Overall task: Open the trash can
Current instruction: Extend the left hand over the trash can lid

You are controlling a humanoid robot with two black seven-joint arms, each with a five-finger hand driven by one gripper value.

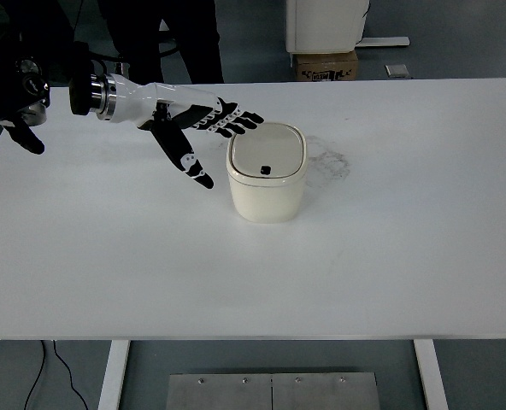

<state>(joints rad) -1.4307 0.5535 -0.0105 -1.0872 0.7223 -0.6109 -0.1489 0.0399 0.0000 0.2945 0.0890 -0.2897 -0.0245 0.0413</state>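
Standing on a white table (390, 256), a little toward twelve o'clock from the table's middle, is the cream trash can (267, 173), upright, with rounded corners. Its lid (267, 154) lies flat and closed on top, with a small black button (266, 169) near the lid's six o'clock edge. The near half of the table is bare white, and its legs and a metal floor plate (270, 391) show below the near edge. At about ten o'clock from the can the left hand (195, 128) reaches in on a white forearm from the picture's left edge. Its fingers (236, 121) are spread wide and straight, holding nothing, their black tips just beside the can's rim at eleven o'clock; whether they touch it I cannot tell. The thumb (189, 164) points down toward five o'clock, apart from the can's side. A faint grey smudge (330, 160) marks the table at two o'clock from the can. Beyond the far edge stand a person's dark legs (163, 38), a cardboard box (326, 65) and a white cabinet (326, 24).
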